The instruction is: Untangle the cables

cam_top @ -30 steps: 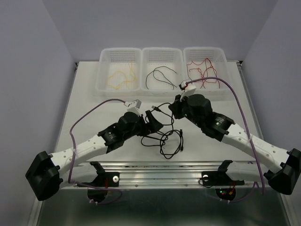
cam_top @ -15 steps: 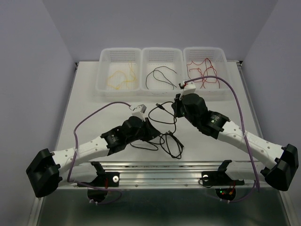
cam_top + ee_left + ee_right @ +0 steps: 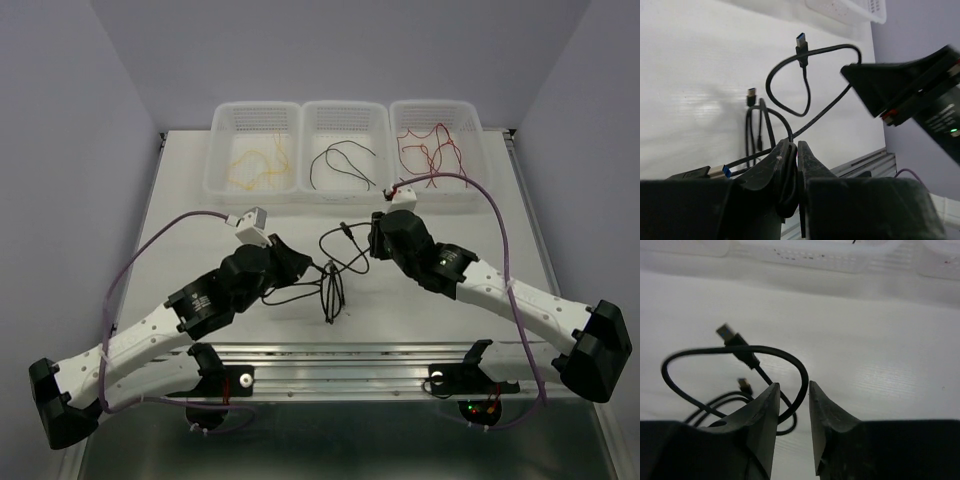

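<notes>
A tangle of black cables [image 3: 333, 288] with USB plugs hangs above the white table between my two grippers. My left gripper [image 3: 303, 267] is at its left side. In the left wrist view its jaws [image 3: 794, 146] are shut on a black cable strand [image 3: 788, 186], and beyond them loops run to a blue-tipped plug [image 3: 801, 40]. My right gripper [image 3: 373, 242] is at the tangle's upper right. In the right wrist view the right gripper [image 3: 794, 388] stands open, with a black cable loop [image 3: 799, 371] passing through the gap and hanging on the left finger.
Three white baskets stand along the far edge: the left basket [image 3: 254, 108] holds yellow cables [image 3: 255, 165], the middle basket [image 3: 345, 106] a black cable [image 3: 338, 162], the right basket [image 3: 436, 106] red cables [image 3: 430, 150]. A metal rail [image 3: 340, 360] runs along the near edge.
The left gripper closed on a black strand and drew back to the left, stretching the tangle narrower. The right gripper opened and let its strand go.
</notes>
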